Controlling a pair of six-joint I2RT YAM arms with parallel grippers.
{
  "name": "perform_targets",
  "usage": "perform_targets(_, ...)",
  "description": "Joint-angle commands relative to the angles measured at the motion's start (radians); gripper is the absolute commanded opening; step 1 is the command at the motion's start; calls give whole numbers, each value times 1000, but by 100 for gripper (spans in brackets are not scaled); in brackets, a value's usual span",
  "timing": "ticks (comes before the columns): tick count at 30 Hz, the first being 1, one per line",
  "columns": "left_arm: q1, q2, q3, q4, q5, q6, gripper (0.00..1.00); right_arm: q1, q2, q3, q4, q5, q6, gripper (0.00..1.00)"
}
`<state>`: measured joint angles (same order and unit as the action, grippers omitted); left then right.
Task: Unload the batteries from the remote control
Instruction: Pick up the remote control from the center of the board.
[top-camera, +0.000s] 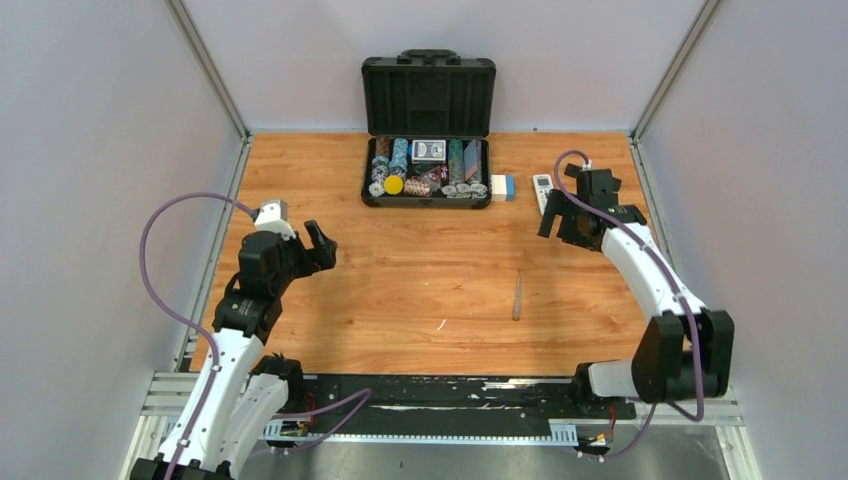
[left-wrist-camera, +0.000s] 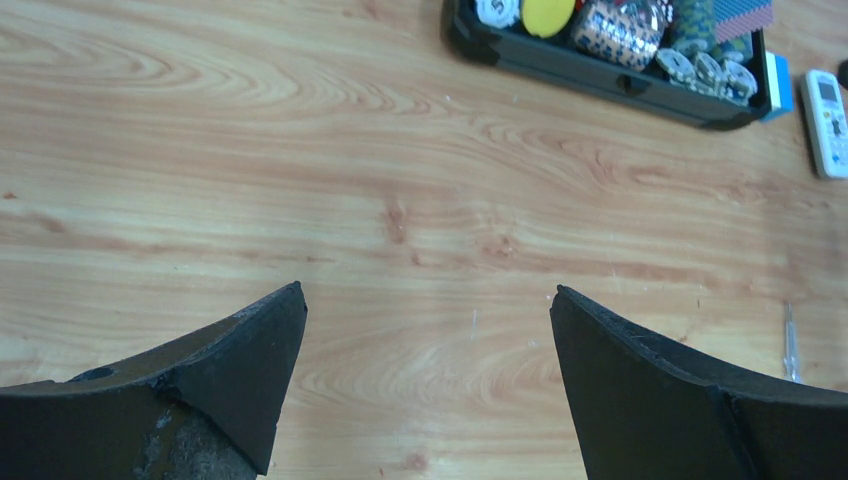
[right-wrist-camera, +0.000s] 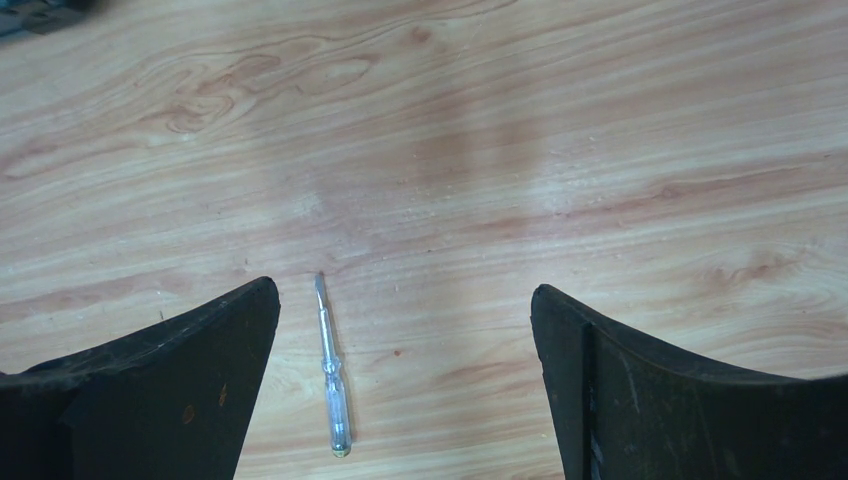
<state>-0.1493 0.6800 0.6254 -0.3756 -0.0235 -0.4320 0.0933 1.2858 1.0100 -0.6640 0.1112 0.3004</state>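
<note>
At 11 o'clock, just beside right gripper (top-camera: 562, 230) — remote control (top-camera: 542, 189), long axis 12-to-6; left gripper (top-camera: 322, 248) well apart; both spread, empty.

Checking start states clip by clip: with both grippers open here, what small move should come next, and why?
Probably the right gripper should lower toward the white remote lying just beside it, right of the chip case. Both grippers are open and empty, no batteries show yet, and the left gripper sits much farther away.
</note>
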Motion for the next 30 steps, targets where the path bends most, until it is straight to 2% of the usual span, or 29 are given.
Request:
perform_targets(1, -3, -37, -32, 38, 95, -40, 100, 2, 155, 136, -76, -43, -14, 98)
perform_targets(6, -3, -24, -27, 35, 159, -16, 100, 2, 354, 286, -58, 2, 0, 96)
perform_targets(9, -3, -31, -27, 32, 185, -7, 100, 3, 501, 444, -142, -5, -9, 89)
perform_targets(14, -3, -43, -26, 8, 188, 9, 100, 3, 673, 604, -201, 64, -27, 87)
perform_targets(24, -3, -44, -41, 3, 204, 3, 100, -3, 784, 712, -198, 100, -113, 87)
perform_targets(30, -3, -33, -35, 1, 200, 7, 100, -43, 814, 744, -164, 29, -109, 87)
